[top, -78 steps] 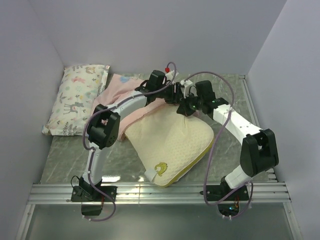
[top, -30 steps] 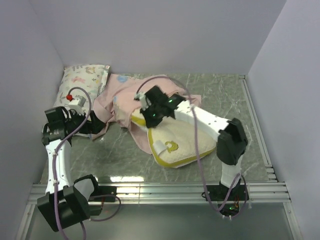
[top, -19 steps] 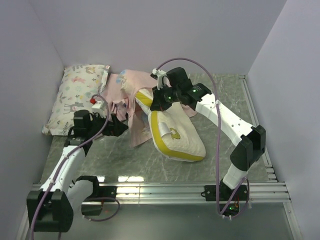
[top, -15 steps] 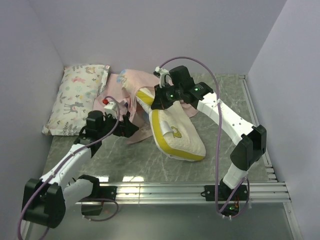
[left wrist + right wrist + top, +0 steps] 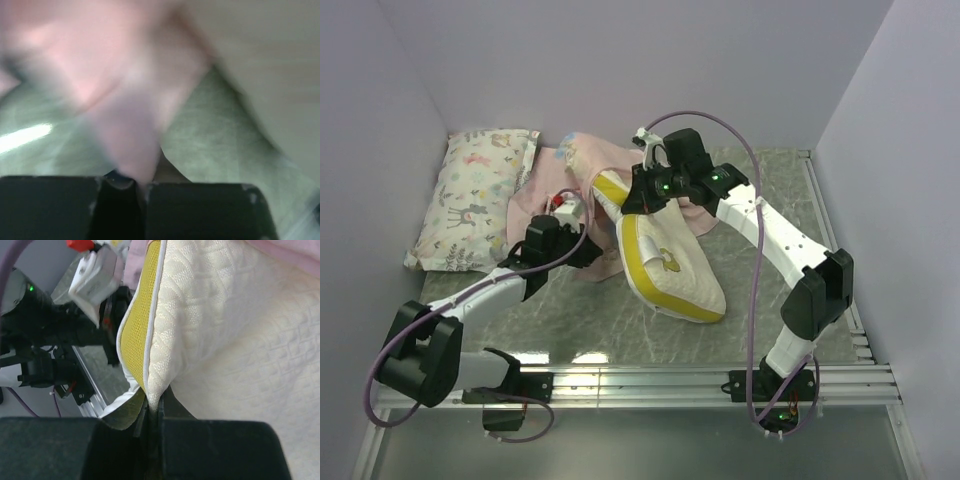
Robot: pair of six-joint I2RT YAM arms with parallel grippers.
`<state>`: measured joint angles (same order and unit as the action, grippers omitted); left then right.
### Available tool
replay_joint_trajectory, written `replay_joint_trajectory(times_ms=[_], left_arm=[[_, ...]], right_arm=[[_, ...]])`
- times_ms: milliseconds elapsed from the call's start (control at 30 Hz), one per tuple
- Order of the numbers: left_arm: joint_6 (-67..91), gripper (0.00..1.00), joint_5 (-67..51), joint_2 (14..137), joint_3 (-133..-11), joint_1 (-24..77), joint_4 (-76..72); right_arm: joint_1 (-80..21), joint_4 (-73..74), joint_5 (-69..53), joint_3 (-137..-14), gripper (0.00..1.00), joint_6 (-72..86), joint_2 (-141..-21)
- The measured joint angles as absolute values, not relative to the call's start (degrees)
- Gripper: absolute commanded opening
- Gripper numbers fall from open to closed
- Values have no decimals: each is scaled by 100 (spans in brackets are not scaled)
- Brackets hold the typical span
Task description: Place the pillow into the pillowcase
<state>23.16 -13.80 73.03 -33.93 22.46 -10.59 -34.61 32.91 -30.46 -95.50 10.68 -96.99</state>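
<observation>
We clamped the cream dimpled foam pillow in right fingers, thin pink fabric pillowcase in left fingers; insertion remained.

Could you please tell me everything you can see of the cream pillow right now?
The pillow is a large cream rectangle with a quilted, dimpled face, a yellow mesh side band edged in white piping, and a small yellow logo. It stands tilted on one long edge on the table. The right gripper pinches its seam partway along the left side. The pink pillowcase bunches against the far end, and most of the pillow is uncovered.
</observation>
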Motion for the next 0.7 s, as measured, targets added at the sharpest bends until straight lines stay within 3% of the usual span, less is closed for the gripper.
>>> replay_joint_trajectory(times_ms=[133, 300, 433, 600, 633, 700], left_arm=[[2257, 0, -2683, 7153, -3806, 2773, -729], [1863, 0, -4281, 5957, -4224, 3181, 228], [1203, 0, -4908, 5583, -4521, 3144, 1170], [484, 1, -5179, 6075, -4536, 3197, 2115], [331, 3, -5177, 6176, -4536, 3212, 2274], [-3, 20, -5146, 6259, -4534, 3236, 2617]], right_arm=[[-3459, 3127, -2853, -9535, 0, 1168, -9730], [-3468, 2567, -2521, -9513, 0, 1533, -10068], [-3581, 1695, -2491, -9231, 0, 1979, -10479], [-3986, 1155, -2637, -8921, 0, 2174, -11340], [-4088, 1074, -2661, -8823, 0, 2191, -11524], [-4263, 958, -2670, -8552, 0, 2231, -11769]])
